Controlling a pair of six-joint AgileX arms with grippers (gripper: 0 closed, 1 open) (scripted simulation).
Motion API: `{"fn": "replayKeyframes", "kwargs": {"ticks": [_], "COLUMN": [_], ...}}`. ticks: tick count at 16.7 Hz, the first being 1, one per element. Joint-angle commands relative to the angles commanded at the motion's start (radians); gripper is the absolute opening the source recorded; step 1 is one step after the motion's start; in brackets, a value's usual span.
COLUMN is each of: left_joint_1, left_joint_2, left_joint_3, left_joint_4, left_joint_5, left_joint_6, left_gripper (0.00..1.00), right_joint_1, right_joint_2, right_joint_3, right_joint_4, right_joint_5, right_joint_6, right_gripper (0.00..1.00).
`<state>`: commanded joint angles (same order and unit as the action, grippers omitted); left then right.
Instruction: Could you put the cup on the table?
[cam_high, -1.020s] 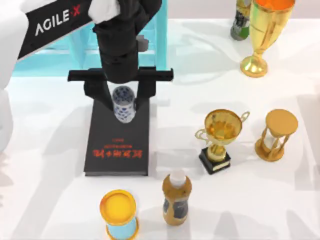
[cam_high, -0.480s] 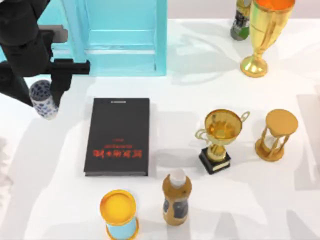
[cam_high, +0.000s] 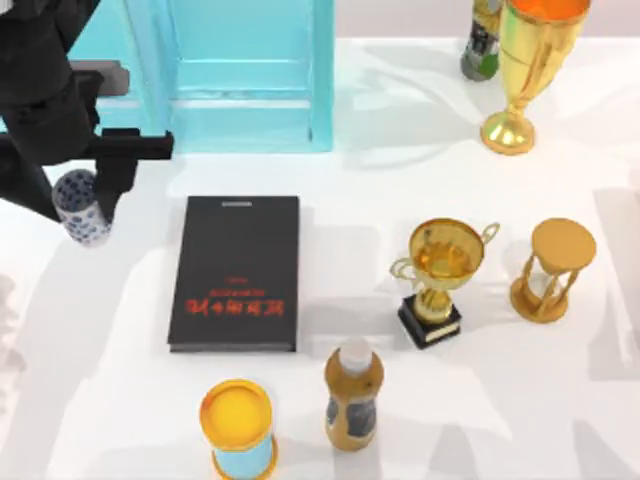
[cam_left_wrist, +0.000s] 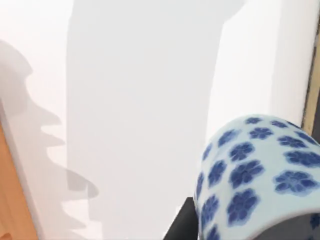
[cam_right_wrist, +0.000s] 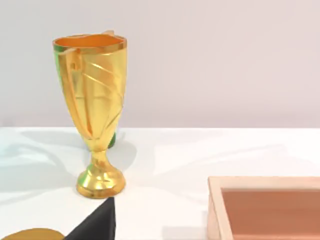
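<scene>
- Your left hand (cam_high: 82, 195) is clamped on the cup (cam_high: 82, 206), tilted above the surface (cam_high: 120, 300) left of the black book (cam_high: 238, 272).
- Release from this height and you risk it toppling or rolling.
- Lower it crooked and its rim could catch.

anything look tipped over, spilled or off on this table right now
Nothing is spilled or toppled. The one thing off the surface is the cup, gripped by the left gripper above the table at its left side, beside the black book. The trophies, hourglass, bottle and can stand upright.
</scene>
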<state>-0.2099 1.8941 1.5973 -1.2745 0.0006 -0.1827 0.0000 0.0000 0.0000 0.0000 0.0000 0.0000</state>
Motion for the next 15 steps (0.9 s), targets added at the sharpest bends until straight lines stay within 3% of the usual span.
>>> {"fn": "replayKeyframes", "kwargs": {"ticks": [5,10,15], "left_joint_1": [0.004,0.004,0.004], "left_joint_2": [0.020,0.031,0.031], "left_joint_3": [-0.144,-0.172,-0.172], "left_joint_4": [0.178,0.206,0.206], "left_joint_5": [0.002,0.004,0.004], "left_joint_6": [0.002,0.003,0.003], "left_gripper": [0.00,0.00,0.38], "right_joint_1": [0.000,0.000,0.000], "right_joint_2": [0.000,0.000,0.000], "right_joint_3": [0.000,0.000,0.000], "right_joint_4": [0.000,0.000,0.000], "right_joint_5": [0.000,0.000,0.000], "right_joint_6": [0.000,0.000,0.000], "right_gripper": [1.00,1.00,1.00]}}
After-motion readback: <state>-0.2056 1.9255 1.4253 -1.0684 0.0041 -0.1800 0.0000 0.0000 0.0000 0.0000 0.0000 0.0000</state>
